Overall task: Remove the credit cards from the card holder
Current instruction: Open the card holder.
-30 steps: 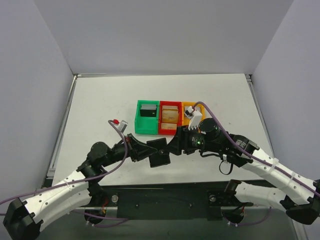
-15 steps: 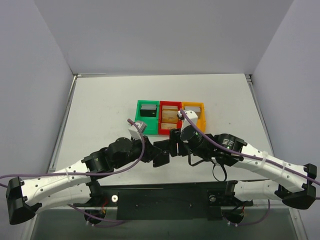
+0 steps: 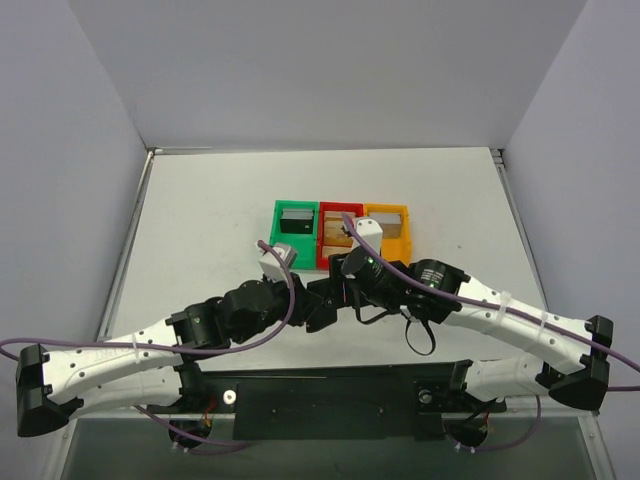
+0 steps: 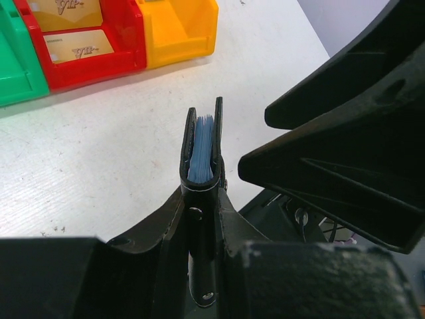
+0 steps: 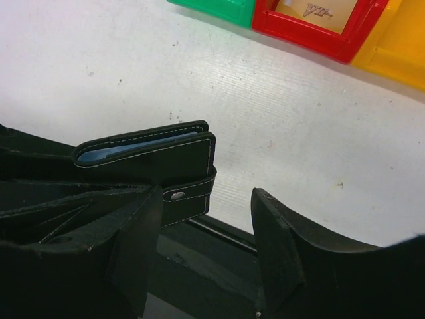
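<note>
My left gripper is shut on the card holder, a black folded case held edge-up above the table's near edge, with blue inner sleeves showing between its covers. In the top view the holder hangs between both wrists. The right wrist view shows its stitched cover and its snap tab. My right gripper is open, its left finger beside the tab and its right finger apart from it. Gold credit cards lie in the red bin. A dark card lies in the green bin.
The green, red and orange bins stand in a row at mid-table, with the orange bin on the right. My right wrist hangs over the red bin's front. The black base rail runs just below the holder.
My right wrist has shifted slightly left and turned, staying beside the card holder. The left arm has sunk a little and turned, keeping its grip on the holder.
</note>
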Available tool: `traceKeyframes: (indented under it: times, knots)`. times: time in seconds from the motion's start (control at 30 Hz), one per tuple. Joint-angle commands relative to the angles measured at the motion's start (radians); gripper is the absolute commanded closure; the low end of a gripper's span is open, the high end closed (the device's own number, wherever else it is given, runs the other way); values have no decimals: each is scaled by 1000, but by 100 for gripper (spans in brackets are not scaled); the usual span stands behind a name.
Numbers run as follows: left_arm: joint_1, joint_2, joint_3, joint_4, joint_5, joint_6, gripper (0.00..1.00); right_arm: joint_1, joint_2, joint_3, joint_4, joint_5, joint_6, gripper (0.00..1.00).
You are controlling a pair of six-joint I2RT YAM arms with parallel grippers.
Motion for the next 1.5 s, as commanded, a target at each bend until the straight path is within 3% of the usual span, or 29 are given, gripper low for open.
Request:
traceKeyframes:
  times: [0.0,0.67,1.03,1.47]
  knots:
    - [-12,-20,51,52,-30,11,100,-17,22,44,-13,-21,21,49]
    - [-18,-74,2,154,-23,17,100,-37,91,43,13,-125,38,53]
    - [-26,-134,-17,134,-76,23,100,-58,68,6,10,-145,35,82]
    - [-26,-180,-17,103,-132,18,100,-58,57,-20,8,-183,21,93]
